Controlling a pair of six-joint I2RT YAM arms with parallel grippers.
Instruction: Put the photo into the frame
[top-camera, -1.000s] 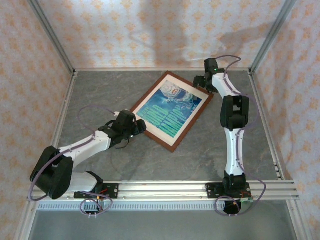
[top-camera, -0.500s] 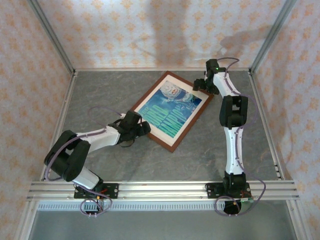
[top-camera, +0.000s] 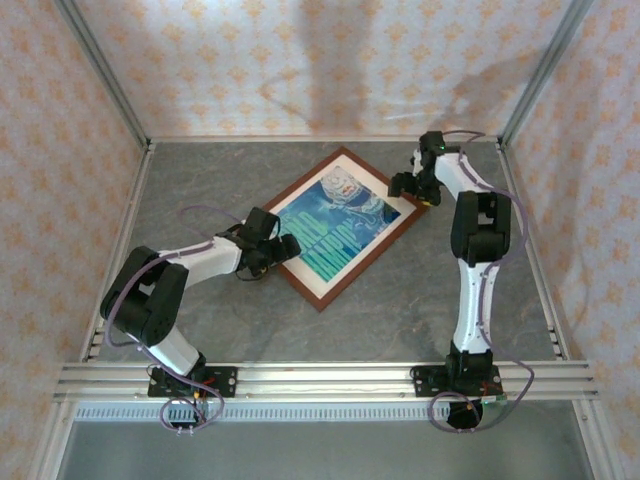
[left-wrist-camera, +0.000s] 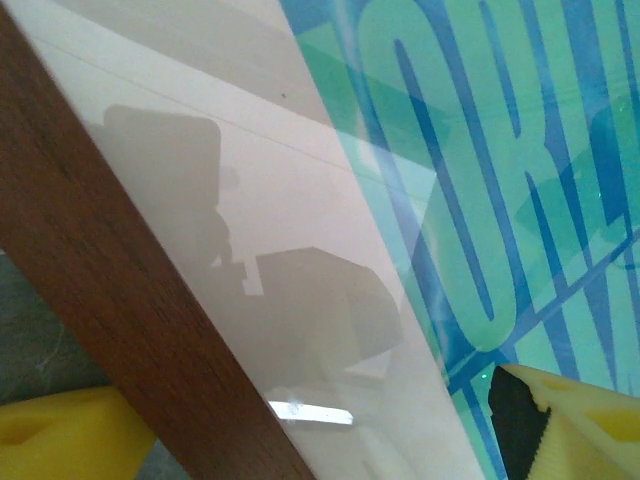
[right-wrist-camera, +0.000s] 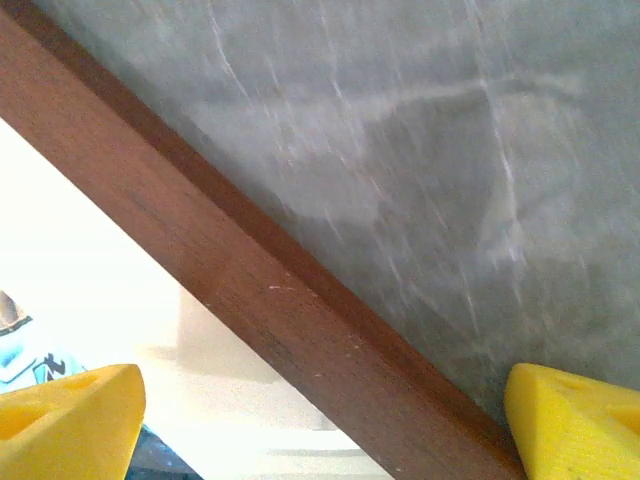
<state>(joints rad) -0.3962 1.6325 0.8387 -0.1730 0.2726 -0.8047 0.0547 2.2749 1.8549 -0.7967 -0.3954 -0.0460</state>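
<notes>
Frame long axis near-left to far-right; photo seemingly seated. Left gripper, right gripper: jaws open, straddling opposite ends.

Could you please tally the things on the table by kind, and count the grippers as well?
frame: 1
photo: 1
cream mat: 1
grippers: 2, the left gripper and the right gripper
Total: 5
</notes>
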